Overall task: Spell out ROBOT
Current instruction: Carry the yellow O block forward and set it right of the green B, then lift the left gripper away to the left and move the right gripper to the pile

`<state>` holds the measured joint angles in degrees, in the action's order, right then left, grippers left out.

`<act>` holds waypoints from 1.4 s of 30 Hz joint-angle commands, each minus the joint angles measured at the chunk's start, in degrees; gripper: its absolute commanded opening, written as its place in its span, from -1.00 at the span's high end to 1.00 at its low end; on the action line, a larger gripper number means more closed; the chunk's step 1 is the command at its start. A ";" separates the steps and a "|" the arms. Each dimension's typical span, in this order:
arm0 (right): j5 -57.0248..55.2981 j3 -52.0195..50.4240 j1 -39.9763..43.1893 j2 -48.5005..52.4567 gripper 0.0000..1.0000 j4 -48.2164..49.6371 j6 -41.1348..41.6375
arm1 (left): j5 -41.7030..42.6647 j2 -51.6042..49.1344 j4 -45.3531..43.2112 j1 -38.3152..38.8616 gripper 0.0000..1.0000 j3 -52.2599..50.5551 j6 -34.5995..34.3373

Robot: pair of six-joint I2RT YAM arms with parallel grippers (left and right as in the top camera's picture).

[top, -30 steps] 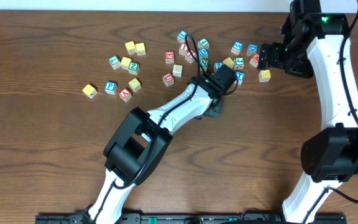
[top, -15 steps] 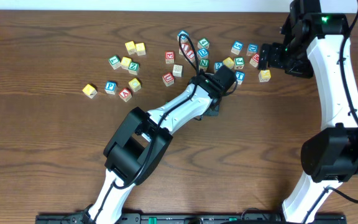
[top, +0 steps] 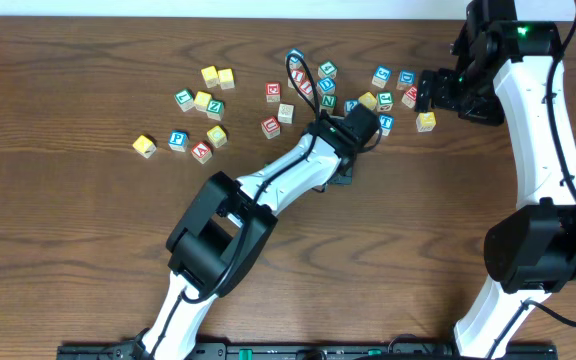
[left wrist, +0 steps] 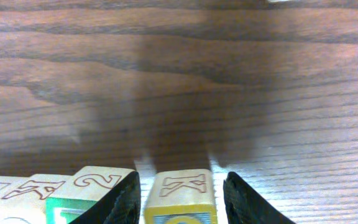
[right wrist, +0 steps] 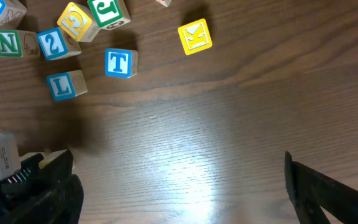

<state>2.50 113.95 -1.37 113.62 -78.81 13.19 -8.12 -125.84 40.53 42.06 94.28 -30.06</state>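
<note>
Compared with the overhead frame 0.5 s earlier, no block or arm has visibly shifted.

The letter blocks [top: 203, 100] lie scattered across the upper half of the wooden table [top: 68, 250]. About 26 can be counted from overhead: 9 in a loose group at upper left, 3 apart at centre, and the rest in 2 clusters at upper centre and upper right. The left arm [top: 278, 175] runs diagonally from the lower left and covers part of the centre cluster, so the count there is uncertain.

In the left wrist view, the left gripper [left wrist: 182, 202] straddles 1 block reading K [left wrist: 180, 185] at the bottom centre. A narrow gap shows on each side, so the jaws are slightly parted and not pressed on it. Just left of it sits a block reading 2 [left wrist: 98, 182], with another beyond it cut off by the frame edge.

At upper right, the right gripper [right wrist: 178, 165] is spread wide over bare wood and holds nothing. Its view shows 7 blocks largely in frame along the top, among them T [right wrist: 120, 63], L [right wrist: 64, 84] and a yellow K [right wrist: 195, 37] standing apart on the right.
</note>
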 commanded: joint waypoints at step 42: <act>-5.01 0.63 -9.07 19.71 -0.21 16.90 12.66 | -1.44 23.08 9.79 -31.39 0.14 3.43 9.90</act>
<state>-1.34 113.95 -10.35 131.24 -62.59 24.60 -9.17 -101.93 50.15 10.66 98.28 -20.91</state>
